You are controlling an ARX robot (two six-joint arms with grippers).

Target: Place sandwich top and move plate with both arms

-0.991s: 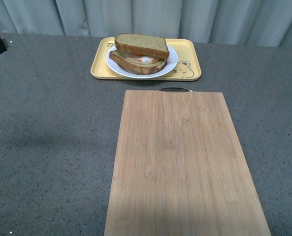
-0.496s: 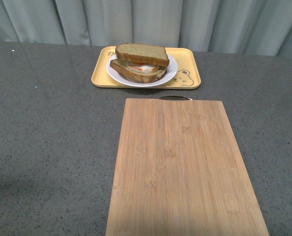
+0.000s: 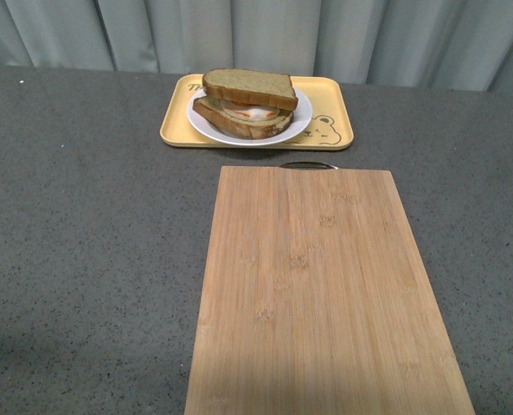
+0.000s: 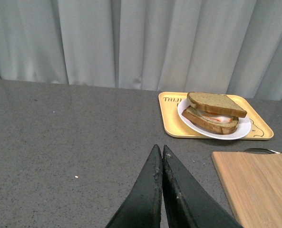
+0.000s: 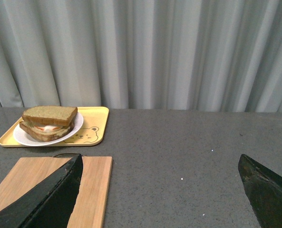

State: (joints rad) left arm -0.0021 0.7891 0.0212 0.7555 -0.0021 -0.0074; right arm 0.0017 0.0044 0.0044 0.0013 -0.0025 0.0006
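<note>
The sandwich top (image 3: pixel 249 86), a tan-green slice with brown crust, lies on the egg-topped slice on the white plate (image 3: pixel 298 124). The plate sits on the yellow bear tray (image 3: pixel 332 112) at the back of the table. All three also show in the left wrist view: top (image 4: pixel 216 103), plate (image 4: pixel 243 128); and in the right wrist view: top (image 5: pixel 49 114), plate (image 5: pixel 22 138). No arm shows in the front view. My left gripper (image 4: pixel 161 149) is shut and empty, above the grey table, well short of the tray. My right gripper (image 5: pixel 160 159) is wide open and empty, far right of the tray.
A bamboo cutting board (image 3: pixel 317 285) with a metal handle (image 3: pixel 308 164) lies in front of the tray, running to the near edge. Grey curtains (image 3: pixel 239 30) hang behind the table. Bare grey tabletop (image 3: pixel 83 242) spreads left and right of the board.
The front view has shifted: the tray and board sit slightly higher in the picture than half a second ago. The sandwich, plate and tray keep their places relative to each other.
</note>
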